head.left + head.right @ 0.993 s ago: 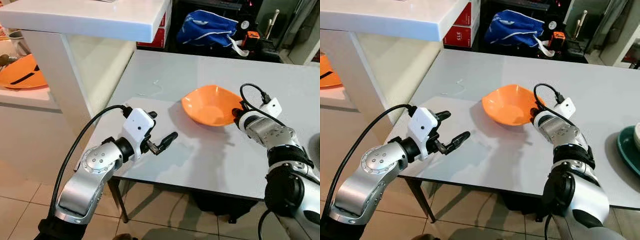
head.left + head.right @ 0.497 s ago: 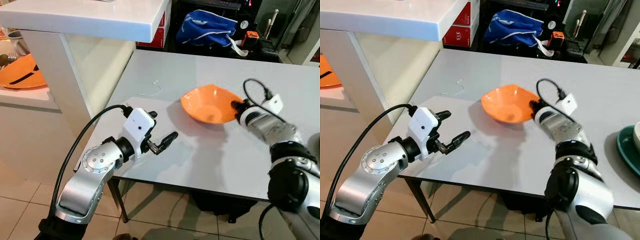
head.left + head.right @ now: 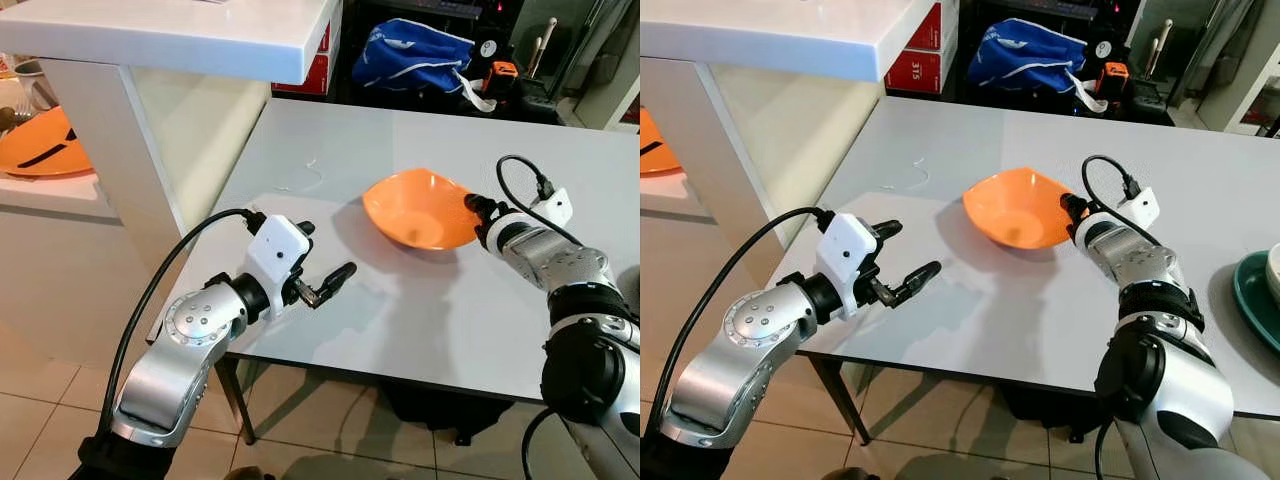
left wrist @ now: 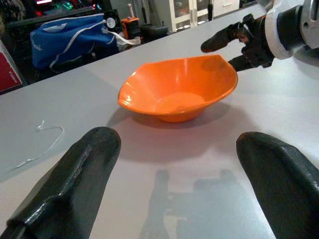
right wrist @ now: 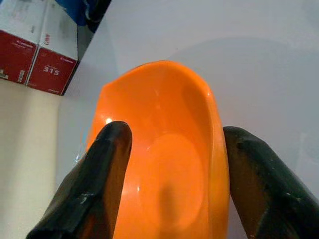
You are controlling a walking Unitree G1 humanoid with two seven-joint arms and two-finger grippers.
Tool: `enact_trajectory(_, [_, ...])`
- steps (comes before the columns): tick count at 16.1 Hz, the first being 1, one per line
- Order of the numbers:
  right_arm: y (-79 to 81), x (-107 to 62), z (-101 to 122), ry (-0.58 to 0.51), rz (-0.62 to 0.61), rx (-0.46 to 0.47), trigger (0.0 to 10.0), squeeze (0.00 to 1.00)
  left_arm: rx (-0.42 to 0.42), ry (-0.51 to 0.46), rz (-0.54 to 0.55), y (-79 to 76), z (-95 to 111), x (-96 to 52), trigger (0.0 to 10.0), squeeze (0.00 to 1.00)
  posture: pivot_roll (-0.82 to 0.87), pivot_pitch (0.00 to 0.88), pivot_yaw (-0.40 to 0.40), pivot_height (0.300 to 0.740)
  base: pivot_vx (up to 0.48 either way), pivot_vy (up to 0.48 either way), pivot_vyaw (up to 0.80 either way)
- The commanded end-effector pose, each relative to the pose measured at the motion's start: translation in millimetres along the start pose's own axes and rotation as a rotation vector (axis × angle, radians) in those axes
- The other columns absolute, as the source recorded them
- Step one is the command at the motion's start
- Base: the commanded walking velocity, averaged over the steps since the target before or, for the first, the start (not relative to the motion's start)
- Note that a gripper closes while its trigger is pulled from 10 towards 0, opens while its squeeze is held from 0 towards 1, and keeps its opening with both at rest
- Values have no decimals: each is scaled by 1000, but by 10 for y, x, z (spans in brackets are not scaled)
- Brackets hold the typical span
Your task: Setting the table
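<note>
An orange bowl [image 3: 418, 208] rests upright on the grey table [image 3: 420, 330], near its middle. My right gripper [image 3: 475, 214] is at the bowl's right rim. It is open, and in the right wrist view its fingers [image 5: 107, 174] stand on either side of that rim [image 5: 215, 129]. My left gripper [image 3: 322, 252] hovers open over the table's front left part, a short way from the bowl [image 4: 177, 92], and holds nothing.
A white counter [image 3: 180, 35] overhangs the table's left end, with an orange plate [image 3: 40, 145] on a shelf beyond it. A thin white thread [image 3: 305, 175] lies on the table. A teal plate [image 3: 1258, 295] is at the right edge. A blue bag [image 3: 415, 55] sits behind the table.
My right wrist has barely moved and its fingers stand apart at the bowl's rim. The bowl was briefly tipped and has settled. The left arm has not moved.
</note>
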State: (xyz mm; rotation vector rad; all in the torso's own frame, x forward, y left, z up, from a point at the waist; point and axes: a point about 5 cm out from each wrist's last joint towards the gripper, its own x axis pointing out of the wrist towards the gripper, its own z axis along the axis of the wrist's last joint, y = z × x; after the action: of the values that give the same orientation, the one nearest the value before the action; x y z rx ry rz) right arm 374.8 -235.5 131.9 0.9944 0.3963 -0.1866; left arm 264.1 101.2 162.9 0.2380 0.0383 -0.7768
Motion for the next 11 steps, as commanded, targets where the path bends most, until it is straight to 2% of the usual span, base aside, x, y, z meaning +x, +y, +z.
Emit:
enact_trajectory(1, [8, -52, 137, -42, 23, 11, 10000, 0, 30, 4, 27, 20, 9, 5, 10000, 0, 51, 0, -42, 740, 0, 0, 0])
enact_trajectory(3, [-34, -81, 175, -67, 0, -28, 10000, 0, 54, 24, 83, 81, -25, 14, 10000, 0, 46, 0, -39, 740, 0, 0, 0])
enact_trajectory(5, [-161, -109, 213, -124, -54, -92, 10000, 0, 73, 40, 143, 157, -42, 22, 10000, 0, 45, 0, -39, 740, 0, 0, 0])
enact_trajectory(6, [-159, -117, 226, -146, -38, -80, 10000, 0, 69, 36, 148, 165, -39, 25, 10000, 0, 49, 0, -40, 740, 0, 0, 0])
enact_trajectory(8, [-66, -166, 277, -182, 62, -44, 10000, 0, 49, -8, 197, 225, 19, 12, 10000, 0, 49, 0, -41, 740, 0, 0, 0])
enact_trajectory(10, [-11, -205, 309, -205, 110, -25, 10000, 0, 55, -49, 262, 296, 76, 0, 10000, 0, 51, 0, -41, 740, 0, 0, 0])
enact_trajectory(11, [43, -268, 357, -248, 146, -74, 10000, 0, 44, -81, 306, 346, 133, -14, 10000, 0, 58, 0, -49, 740, 0, 0, 0])
